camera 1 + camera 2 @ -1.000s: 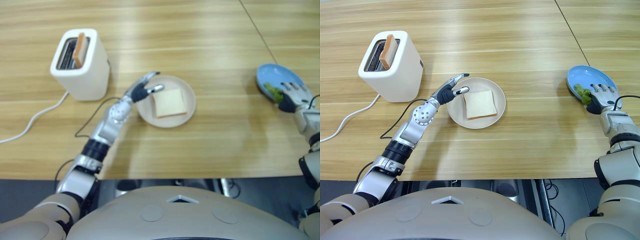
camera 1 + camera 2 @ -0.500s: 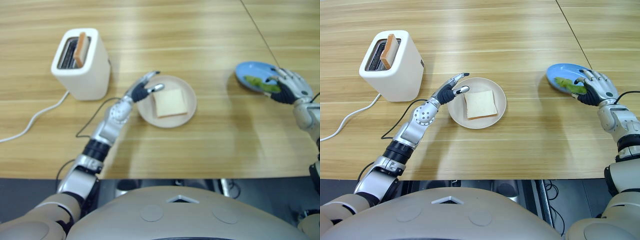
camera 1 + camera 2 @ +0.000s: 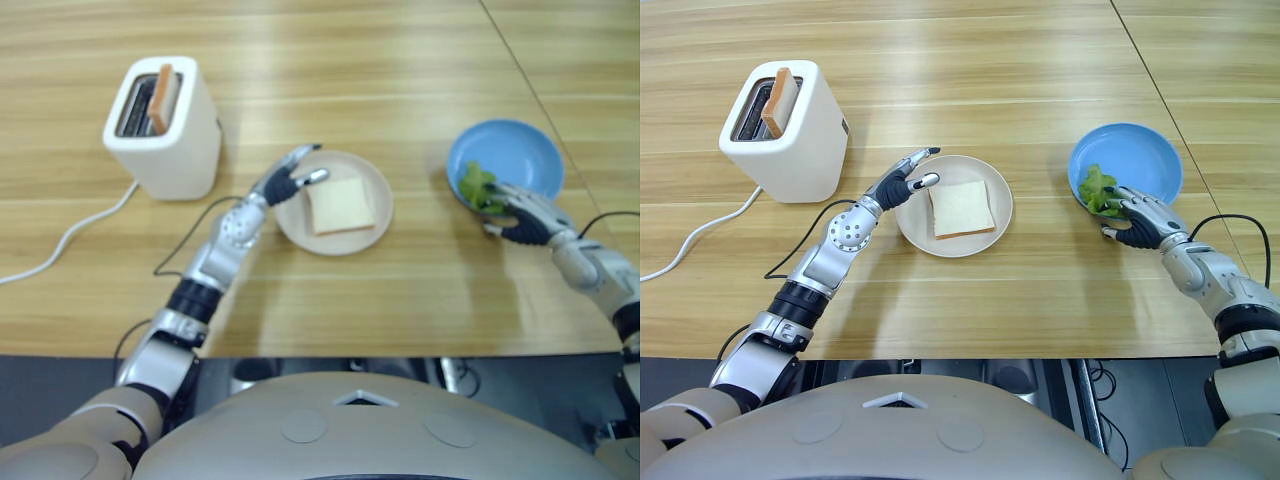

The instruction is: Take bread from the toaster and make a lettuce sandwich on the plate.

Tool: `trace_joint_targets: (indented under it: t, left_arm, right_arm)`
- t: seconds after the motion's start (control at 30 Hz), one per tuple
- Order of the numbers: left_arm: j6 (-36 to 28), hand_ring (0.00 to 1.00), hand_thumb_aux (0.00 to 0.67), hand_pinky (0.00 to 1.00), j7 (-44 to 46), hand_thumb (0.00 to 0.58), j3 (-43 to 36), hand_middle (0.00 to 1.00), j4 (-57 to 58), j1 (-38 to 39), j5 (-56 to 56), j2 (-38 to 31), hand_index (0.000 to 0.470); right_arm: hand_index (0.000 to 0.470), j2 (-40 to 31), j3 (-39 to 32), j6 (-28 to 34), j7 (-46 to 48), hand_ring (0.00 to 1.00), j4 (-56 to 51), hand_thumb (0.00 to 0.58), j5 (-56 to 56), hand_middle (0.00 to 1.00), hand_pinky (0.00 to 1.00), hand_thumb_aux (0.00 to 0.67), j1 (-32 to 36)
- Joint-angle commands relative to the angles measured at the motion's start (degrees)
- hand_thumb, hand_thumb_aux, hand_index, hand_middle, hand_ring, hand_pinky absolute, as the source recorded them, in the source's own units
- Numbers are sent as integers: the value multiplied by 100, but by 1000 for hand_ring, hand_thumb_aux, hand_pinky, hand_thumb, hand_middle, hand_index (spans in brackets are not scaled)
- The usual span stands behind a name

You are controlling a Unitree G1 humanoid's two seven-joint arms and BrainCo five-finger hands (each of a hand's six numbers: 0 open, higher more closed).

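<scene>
A white toaster (image 3: 790, 140) stands at the back left with one slice of bread (image 3: 780, 100) sticking up from a slot. A beige plate (image 3: 917, 232) in the middle holds a white bread slice (image 3: 960, 208). My left hand (image 3: 902, 181) hovers over the plate's left rim, fingers stretched out and holding nothing. At the right, a blue bowl (image 3: 1145, 155) holds green lettuce (image 3: 1096, 190) at its near left side. My right hand (image 3: 1137, 222) has its fingers curled over the bowl's near rim, just beside the lettuce.
The toaster's white cable (image 3: 690, 245) runs off to the left edge. A dark thin wire (image 3: 805, 240) loops on the table by my left forearm. A seam between tabletops (image 3: 1150, 75) runs diagonally at the back right. Bare wood lies between plate and bowl.
My right hand has pulled the blue bowl with the lettuce leftward, toward the plate. The left hand has stayed over the plate's rim.
</scene>
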State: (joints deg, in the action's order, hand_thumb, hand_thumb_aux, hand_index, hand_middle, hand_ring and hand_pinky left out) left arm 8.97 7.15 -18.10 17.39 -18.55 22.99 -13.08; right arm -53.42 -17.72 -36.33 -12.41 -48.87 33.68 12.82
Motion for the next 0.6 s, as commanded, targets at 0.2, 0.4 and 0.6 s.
trace_joint_targets:
  t: [0.2, 0.4, 0.6]
  left_arm:
    - [-5, 0, 0, 0, -6, 0, 11, 0, 173, -26, 17, -14, 0]
    - [9, 0, 0, 0, -8, 0, 11, 0, 160, -8, 17, -34, 0]
    - [14, 0, 0, 0, 2, 0, 20, 0, 143, 28, 8, -55, 0]
  right_arm:
    - [453, 28, 57, 118, -179, 0, -76, 580, 157, 0, 0, 659, 4]
    - [460, 25, 165, -13, -262, 0, 2, 580, 59, 0, 0, 670, -54]
    - [460, 11, 432, -318, -64, 0, 115, 580, -306, 0, 0, 670, -190]
